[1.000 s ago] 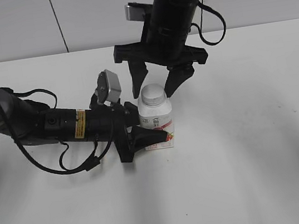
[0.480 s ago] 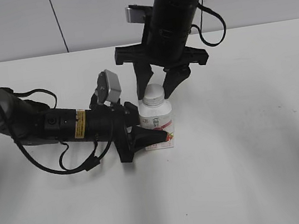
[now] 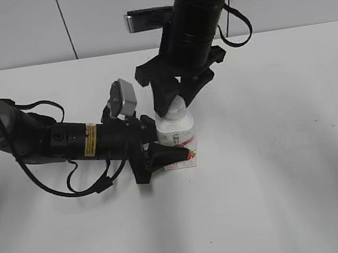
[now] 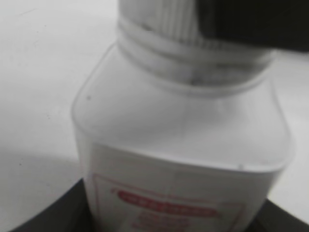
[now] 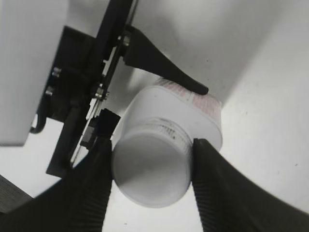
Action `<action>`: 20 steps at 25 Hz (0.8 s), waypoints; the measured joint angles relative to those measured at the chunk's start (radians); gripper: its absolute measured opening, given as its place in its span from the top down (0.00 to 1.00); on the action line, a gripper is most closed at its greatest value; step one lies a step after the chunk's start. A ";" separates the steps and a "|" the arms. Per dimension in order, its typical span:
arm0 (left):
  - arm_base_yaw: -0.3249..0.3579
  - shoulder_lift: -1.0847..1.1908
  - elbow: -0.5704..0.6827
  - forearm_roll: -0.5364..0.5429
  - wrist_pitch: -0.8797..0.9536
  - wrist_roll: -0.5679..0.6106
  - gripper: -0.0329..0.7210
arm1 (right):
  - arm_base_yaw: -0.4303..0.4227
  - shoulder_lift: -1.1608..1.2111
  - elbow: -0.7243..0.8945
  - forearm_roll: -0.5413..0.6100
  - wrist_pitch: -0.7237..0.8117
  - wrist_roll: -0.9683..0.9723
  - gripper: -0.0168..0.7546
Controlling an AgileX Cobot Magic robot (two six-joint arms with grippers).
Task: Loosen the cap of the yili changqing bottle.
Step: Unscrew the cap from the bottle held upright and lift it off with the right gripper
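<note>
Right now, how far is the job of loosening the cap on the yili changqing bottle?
Done: the left gripper clamps the yili changqing bottle upright on the table, and the right gripper has closed on the cap. In hand: its fingers press both sides of the cap. Left: the rest of the twist; the cap sits fully on the neck, with no visible gap.

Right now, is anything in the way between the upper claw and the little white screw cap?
Nothing visible. The right gripper already has its fingers on either side of the small round white plastic cap.
</note>
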 joint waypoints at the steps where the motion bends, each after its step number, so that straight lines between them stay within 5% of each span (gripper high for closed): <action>1: 0.000 0.000 0.000 0.000 0.000 0.000 0.44 | 0.000 0.000 0.000 0.002 0.000 -0.064 0.46; 20: 0.000 -0.001 0.000 0.013 0.002 0.001 0.44 | 0.000 0.000 -0.005 0.007 0.007 -0.887 0.47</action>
